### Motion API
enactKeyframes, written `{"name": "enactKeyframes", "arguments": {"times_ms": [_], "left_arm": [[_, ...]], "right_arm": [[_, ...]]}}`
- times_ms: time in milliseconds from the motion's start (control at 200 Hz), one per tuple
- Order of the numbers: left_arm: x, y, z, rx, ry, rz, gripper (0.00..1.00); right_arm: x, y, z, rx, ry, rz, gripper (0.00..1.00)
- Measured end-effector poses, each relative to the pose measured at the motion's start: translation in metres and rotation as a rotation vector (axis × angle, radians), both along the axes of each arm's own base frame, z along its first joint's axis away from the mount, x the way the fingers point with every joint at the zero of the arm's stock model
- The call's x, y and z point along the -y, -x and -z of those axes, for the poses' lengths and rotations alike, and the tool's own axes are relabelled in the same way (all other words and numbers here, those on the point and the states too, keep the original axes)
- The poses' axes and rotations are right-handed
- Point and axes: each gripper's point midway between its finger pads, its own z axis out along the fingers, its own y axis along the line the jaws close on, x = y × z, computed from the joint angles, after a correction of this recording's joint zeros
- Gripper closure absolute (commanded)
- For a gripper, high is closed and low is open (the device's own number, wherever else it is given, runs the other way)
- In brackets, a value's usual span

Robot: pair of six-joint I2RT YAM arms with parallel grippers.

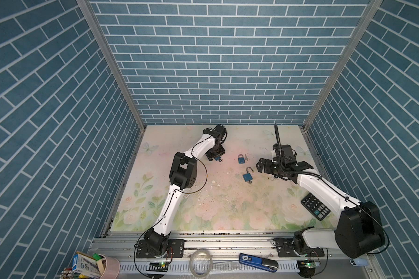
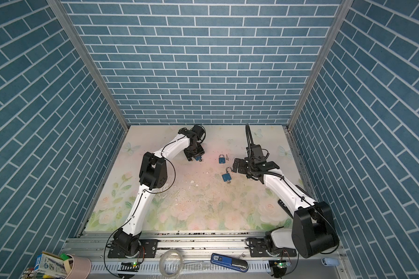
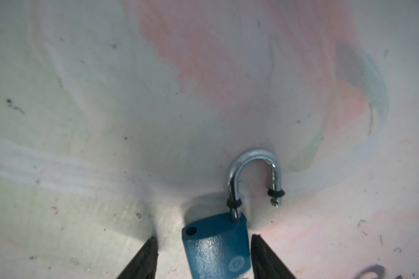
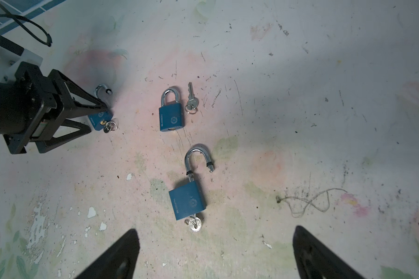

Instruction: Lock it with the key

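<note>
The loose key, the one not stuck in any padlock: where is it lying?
In a top view the loose key lies flat on the table, near its middle, just right of the shut padlock.

I counted three blue locks: a shut lock (image 4: pixel 171 118), an open lock (image 4: pixel 188 200) and a second open lock (image 4: pixel 97 120). There were three keys too: a loose key (image 4: pixel 191 99), a second key (image 4: pixel 196 225) stuck in a lock and a third key (image 4: pixel 108 126) stuck in a lock. I saw two robot arms, the left arm (image 1: pixel 167 210) and the right arm (image 1: pixel 324 188). There was one black keypad (image 1: pixel 315 207), one pink cup (image 1: pixel 111 267), one ring of tape (image 1: pixel 190 263), one blue knife (image 1: pixel 252 259) and one bit of thread (image 4: pixel 278 199).
</note>
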Motion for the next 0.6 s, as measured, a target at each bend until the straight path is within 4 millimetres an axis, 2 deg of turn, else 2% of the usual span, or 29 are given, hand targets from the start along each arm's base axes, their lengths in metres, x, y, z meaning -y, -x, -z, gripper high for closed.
{"name": "enactKeyframes", "arguments": {"times_ms": [130,450,600], "left_arm": [[-0.003,0.001,0.001,-0.008,-0.005,-0.002,0.48],[-0.011,0.001,0.003,-0.013,-0.005,-0.007,0.47],[-0.019,-0.003,0.003,-0.013,-0.005,-0.006,0.46]], "right_arm": [[0.0,-0.001,-0.002,0.008,-0.004,0.0,0.01],[-0.003,0.0,-0.003,0.009,-0.017,-0.007,0.01],[-0.004,0.006,0.006,-0.015,-0.03,-0.014,0.01]]}}
